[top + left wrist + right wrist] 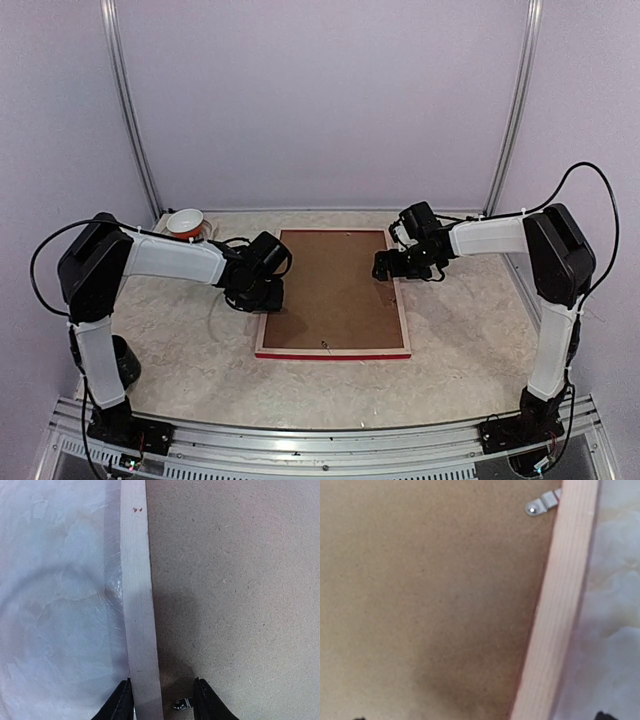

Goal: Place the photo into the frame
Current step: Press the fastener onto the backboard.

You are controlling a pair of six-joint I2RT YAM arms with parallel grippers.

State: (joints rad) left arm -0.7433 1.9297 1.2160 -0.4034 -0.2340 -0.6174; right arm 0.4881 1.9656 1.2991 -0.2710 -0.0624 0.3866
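The left claw (262, 297) half-open, straddling left rail of the red-edged pale-wood rectangular picture frame (333, 354), not clamped. Frame lies face down in the middle of the bench (460, 350), brown fibreboard backing board (335, 290) set in it. The right claw (392, 268) spread wide above the right rail, holding nothing.

Reading no text, label, brand, number or sign anywhere. Showing only two tiny red specks (137, 509) on the pale wood rail of the frame (141, 605), toward 12 o'clock in the left wrist view, forming no letter or digit.
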